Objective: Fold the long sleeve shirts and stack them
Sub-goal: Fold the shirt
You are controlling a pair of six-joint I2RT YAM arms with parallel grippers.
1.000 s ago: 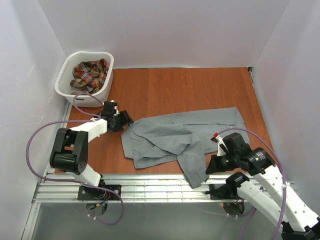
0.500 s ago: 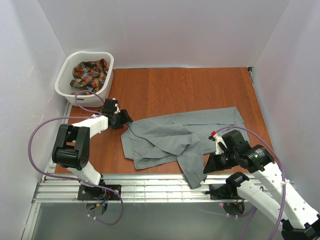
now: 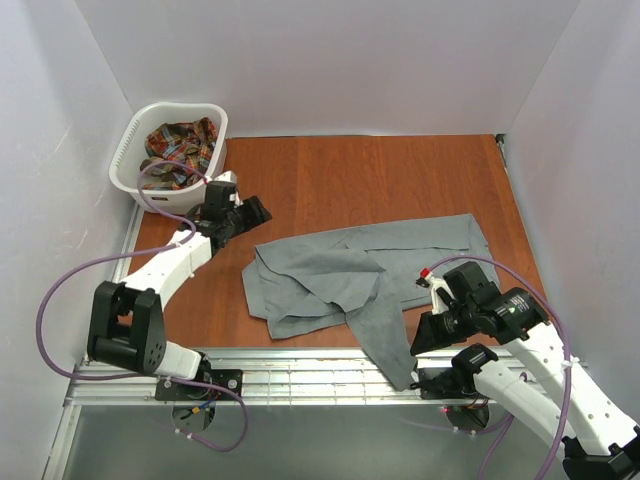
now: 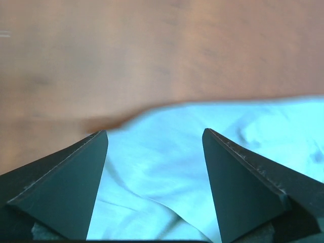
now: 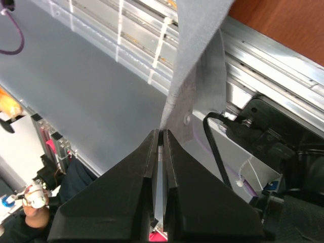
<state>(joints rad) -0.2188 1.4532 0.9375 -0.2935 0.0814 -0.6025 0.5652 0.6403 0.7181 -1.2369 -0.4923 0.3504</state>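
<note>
The plain grey shirt lies crumpled on the wooden table, with one sleeve trailing over the front rail. My right gripper is shut on that sleeve's cuff; in the right wrist view the cloth hangs into the closed jaws of that gripper. My left gripper is open and empty, just beyond the shirt's far left corner. In the left wrist view it hovers over the shirt's edge. The plaid shirt lies bunched in the basket.
A white plastic laundry basket stands at the back left corner. White walls enclose the table on three sides. A metal rail runs along the front edge, with cables near the right arm's base.
My left gripper has moved away from the grey shirt's left corner, farther back, and its arm has stretched out. My right gripper has shifted slightly nearer, pulling the sleeve further over the rail.
</note>
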